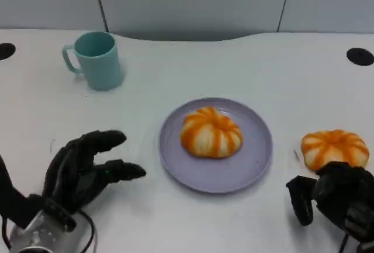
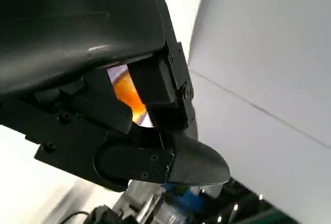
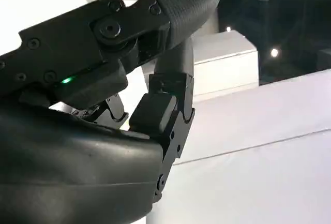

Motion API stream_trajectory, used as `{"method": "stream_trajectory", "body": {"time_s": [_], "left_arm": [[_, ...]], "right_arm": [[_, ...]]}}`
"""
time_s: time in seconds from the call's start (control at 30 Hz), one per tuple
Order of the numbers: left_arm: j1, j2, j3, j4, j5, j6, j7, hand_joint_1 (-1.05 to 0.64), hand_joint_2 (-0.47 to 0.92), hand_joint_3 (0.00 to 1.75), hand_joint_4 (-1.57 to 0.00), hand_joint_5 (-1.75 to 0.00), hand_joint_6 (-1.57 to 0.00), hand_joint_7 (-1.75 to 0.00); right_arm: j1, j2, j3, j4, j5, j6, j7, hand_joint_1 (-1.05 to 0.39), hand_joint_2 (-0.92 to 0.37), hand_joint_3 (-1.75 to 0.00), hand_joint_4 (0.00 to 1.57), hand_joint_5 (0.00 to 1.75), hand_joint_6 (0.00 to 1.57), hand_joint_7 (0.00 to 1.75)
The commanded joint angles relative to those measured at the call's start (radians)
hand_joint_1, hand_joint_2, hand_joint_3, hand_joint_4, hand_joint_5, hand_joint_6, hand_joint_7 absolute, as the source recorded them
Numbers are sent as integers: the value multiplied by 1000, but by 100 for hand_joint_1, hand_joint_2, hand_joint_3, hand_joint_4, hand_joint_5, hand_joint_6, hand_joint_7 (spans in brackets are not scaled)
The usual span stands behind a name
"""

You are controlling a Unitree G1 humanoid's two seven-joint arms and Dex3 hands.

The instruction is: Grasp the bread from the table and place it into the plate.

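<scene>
At the right edge of the head view, a round orange-and-white bread (image 1: pixel 335 147) lies on the white worktop (image 1: pixel 251 66), well apart from the plate. Just below it, the right hand (image 1: pixel 336 197) sits with its black fingers curled inward, touching or nearly touching the bread's lower edge; it does not actually grip the bread. Centre frame holds the lilac plate (image 1: pixel 245 168), and a second bread (image 1: pixel 211 132) of the same kind rests on it, a little left of its middle. Toward the lower left, the left hand (image 1: pixel 87 168) lies released above the worktop, fingers spread and pointing right toward the plate, holding nothing. Up in the upper left stands a teal mug (image 1: pixel 96 60), upright, handle to the left. Grey wall panels (image 1: pixel 193 2) run along the top.
</scene>
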Motion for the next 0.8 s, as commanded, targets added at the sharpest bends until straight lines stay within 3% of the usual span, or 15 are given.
{"method": "stream_trajectory", "body": {"time_s": [0.03, 0.2, 0.47, 0.6, 0.7, 0.8], "left_arm": [[-12, 15, 25, 7, -22, 68, -6, -105, 92, 31, -157, -54, -157, -27], [-17, 32, 21, -1, -4, 134, 19, -105, 92, 26, -157, -70, -157, -46], [-12, 41, 15, -22, -3, 178, 7, -105, 92, 25, -157, -82, -157, -59], [-15, 45, 22, -20, -12, 223, -10, -105, 92, 24, -157, -82, -157, -60], [-24, 51, 35, -7, -28, 287, -48, -104, 92, 16, -157, -79, -157, -55], [-25, 53, 37, -9, -25, 306, -56, -104, 92, 9, -157, -77, -157, -52]], "right_arm": [[-12, -11, -11, 17, 16, 13, 54, -42, -85, 0, 79, 172, 118, 11], [-9, -14, -19, 37, 8, -1, 70, -44, -87, -1, 80, 173, 122, 7], [14, -7, -12, -12, 16, 35, 63, -45, -89, 0, 80, 175, 116, 2], [20, -7, -11, -12, 15, 32, 58, -42, -89, -1, 82, 175, 121, 4], [21, 2, -30, -6, 29, -32, 72, -44, -90, -1, 79, 173, 118, 2], [19, -8, -25, 0, 26, -16, 83, -45, -91, -1, 78, 174, 116, 1]]}}
